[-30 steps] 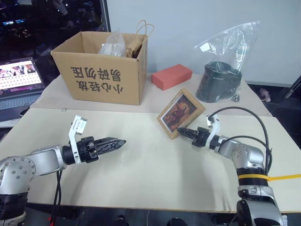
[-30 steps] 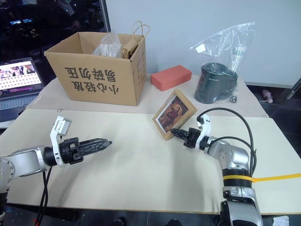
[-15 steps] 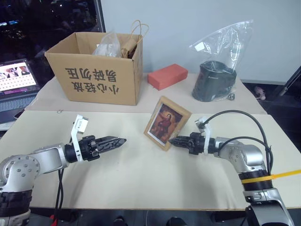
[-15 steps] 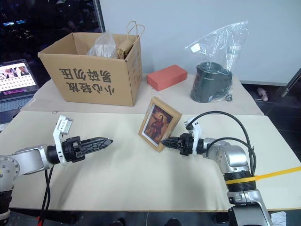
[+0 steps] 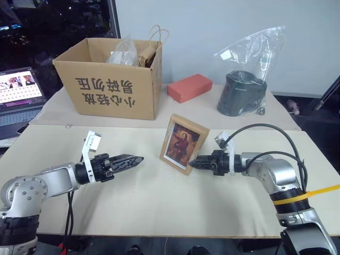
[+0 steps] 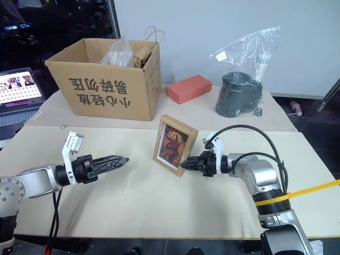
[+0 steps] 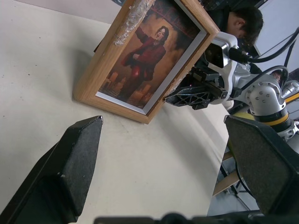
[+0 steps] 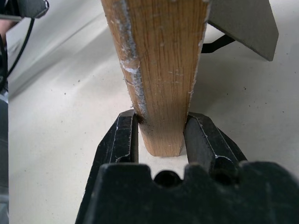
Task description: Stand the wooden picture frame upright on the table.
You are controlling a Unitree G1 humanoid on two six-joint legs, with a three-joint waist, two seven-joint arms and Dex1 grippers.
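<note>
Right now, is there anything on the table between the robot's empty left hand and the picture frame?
No. In the left eye view, only bare table separates the left gripper from the wooden picture frame.

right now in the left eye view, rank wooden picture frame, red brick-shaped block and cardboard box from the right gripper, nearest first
1. Light-wood picture frame, clamped in the right gripper.
2. Red brick-shaped block, beyond the frame at the table's back.
3. Brown cardboard box, back left.

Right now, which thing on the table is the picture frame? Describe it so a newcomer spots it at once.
Start at the big cardboard box at the back left of the pale table; just in front of its right corner stands the wooden picture frame, near the table's middle. The right gripper clamps its lower corner. Unlike the red block behind it, it has a light-wood border around a reddish portrait.
</note>
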